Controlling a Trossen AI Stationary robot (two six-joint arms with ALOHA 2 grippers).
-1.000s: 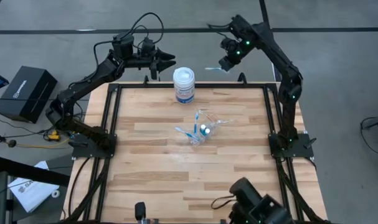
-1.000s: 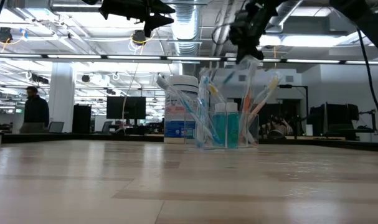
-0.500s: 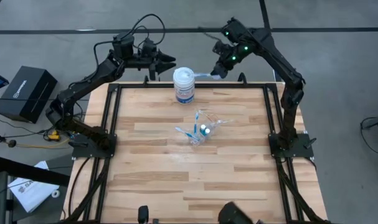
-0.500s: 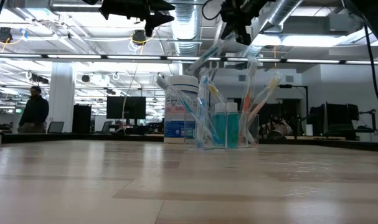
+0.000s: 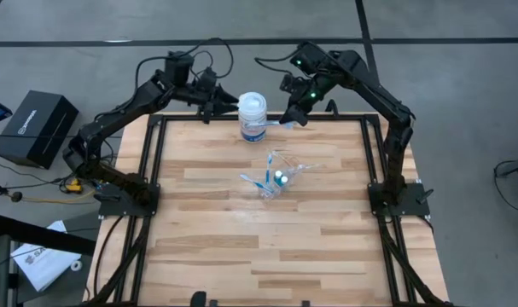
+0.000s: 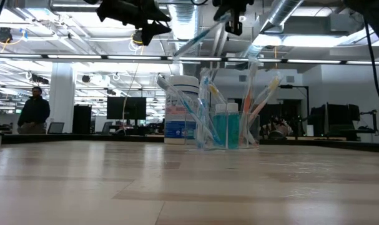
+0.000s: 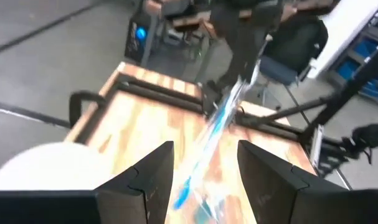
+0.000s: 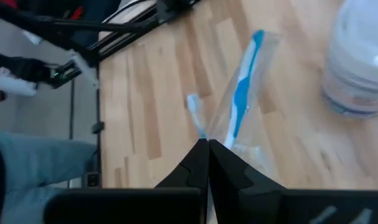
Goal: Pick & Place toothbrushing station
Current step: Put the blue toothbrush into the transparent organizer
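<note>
The left gripper's fingers stand apart with nothing between them, as the left wrist view shows; it hovers at the table's far edge, at about 9 o'clock of the white jar and close beside its lid. The right gripper has its fingers pinched together on a wrapped toothbrush, which juts out from the fingertips toward the jar, its free end reaching just over the jar's 4 o'clock side.

As a judgement, the task is partly done. The clear holder stands near the table's centre, at about 5 o'clock of the jar, and in the low view it already carries several toothbrushes and two small bottles of blue liquid. The held toothbrush is aloft in the low view, above and behind the holder; it is not yet placed. It looks as though it may pass between the two grippers first.

The jar is the main obstacle: it sits right between the grippers and under the brush. Off the table at 9 o'clock lies a black box. A person stands far off in the room.
</note>
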